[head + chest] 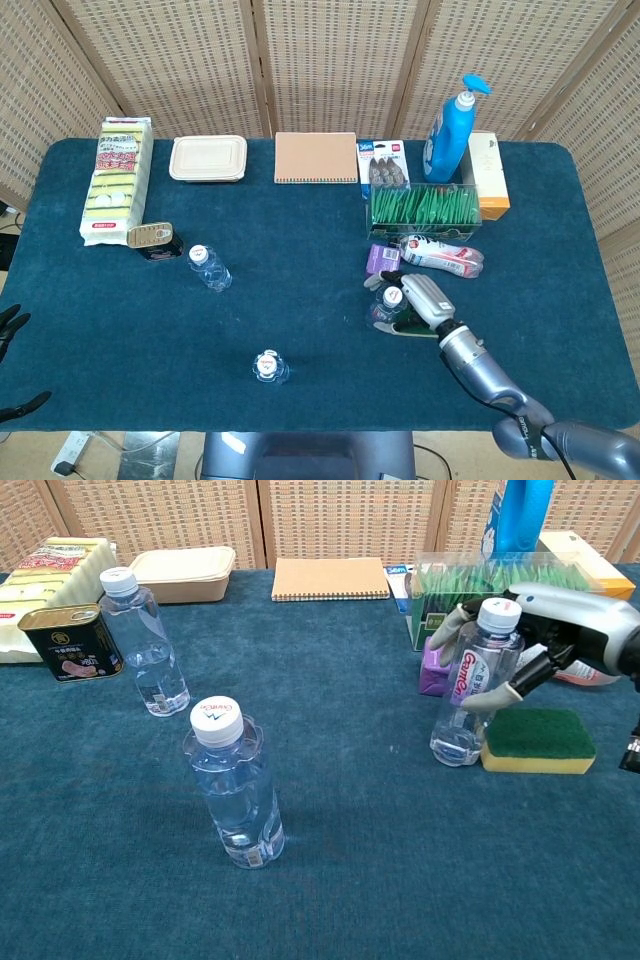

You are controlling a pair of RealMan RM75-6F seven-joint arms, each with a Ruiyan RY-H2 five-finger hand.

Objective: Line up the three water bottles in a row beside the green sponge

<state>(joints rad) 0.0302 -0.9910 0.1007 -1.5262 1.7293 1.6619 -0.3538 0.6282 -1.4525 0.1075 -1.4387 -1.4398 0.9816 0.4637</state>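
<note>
Chest view shows the right hand (545, 645) grasping a water bottle (470, 685) around its upper body — the bottle stands upright on the blue table (380, 860), its base touching the left edge of the green sponge (537, 740). Two more bottles stand apart on the left: a near one (234, 785) at centre-left and a far one (143, 643) just right of a tin (68, 641). In the head view the left hand (12, 330) shows only dark fingertips at the left edge — its fingers' state cannot be told.

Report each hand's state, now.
Left hand: only dark fingertips at the frame edge; cannot tell.
Right hand: holding the water bottle beside the green sponge.
</note>
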